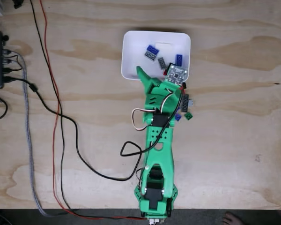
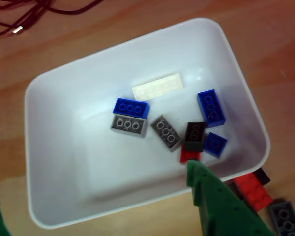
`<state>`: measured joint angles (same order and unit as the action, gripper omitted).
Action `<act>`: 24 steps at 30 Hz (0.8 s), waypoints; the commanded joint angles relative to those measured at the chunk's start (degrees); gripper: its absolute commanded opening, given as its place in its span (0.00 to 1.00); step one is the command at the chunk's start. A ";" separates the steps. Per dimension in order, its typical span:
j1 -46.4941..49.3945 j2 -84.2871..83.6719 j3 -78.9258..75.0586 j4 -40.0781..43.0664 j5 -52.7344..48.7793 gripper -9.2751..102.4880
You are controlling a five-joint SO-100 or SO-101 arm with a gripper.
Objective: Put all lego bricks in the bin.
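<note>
- Green gripper (image 1: 145, 77) sits at the white bin (image 1: 131, 42)'s lower edge in the fixed view, near frame centre; its fingers are spread.
- Loose lego bricks (image 1: 186, 110) lie just lower right of it, outside the bin; a red brick (image 2: 253, 191) touches the wall.
- Inside: 8 bricks (image 2: 166, 132), among them 3 blue, 2 grey, 1 white.
</note>
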<state>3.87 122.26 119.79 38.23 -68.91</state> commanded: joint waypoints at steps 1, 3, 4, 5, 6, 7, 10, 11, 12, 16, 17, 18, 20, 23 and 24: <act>-9.76 32.26 13.45 25.84 1.23 0.41; -10.37 34.63 21.71 30.41 -1.41 0.37; -9.67 34.80 25.58 31.46 -2.72 0.36; -8.88 34.10 29.09 31.99 -4.04 0.34; -8.09 33.13 32.08 32.52 -5.54 0.32; -7.91 32.70 34.45 33.22 -5.62 0.31; -8.00 31.55 35.60 35.51 -3.52 0.31; -7.65 31.11 34.80 35.16 -2.37 0.31; -6.94 30.41 33.66 35.60 -2.11 0.30; -0.18 27.42 31.38 34.89 -5.98 0.29; 1.85 26.46 31.82 32.78 -7.56 0.29; 3.78 25.31 32.43 30.23 -9.23 0.29; 6.50 23.47 34.01 23.99 -11.51 0.29; 8.53 18.28 35.51 13.97 -12.74 0.29; 8.79 15.91 35.77 10.90 -13.36 0.29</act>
<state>9.32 144.67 156.18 64.60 -80.24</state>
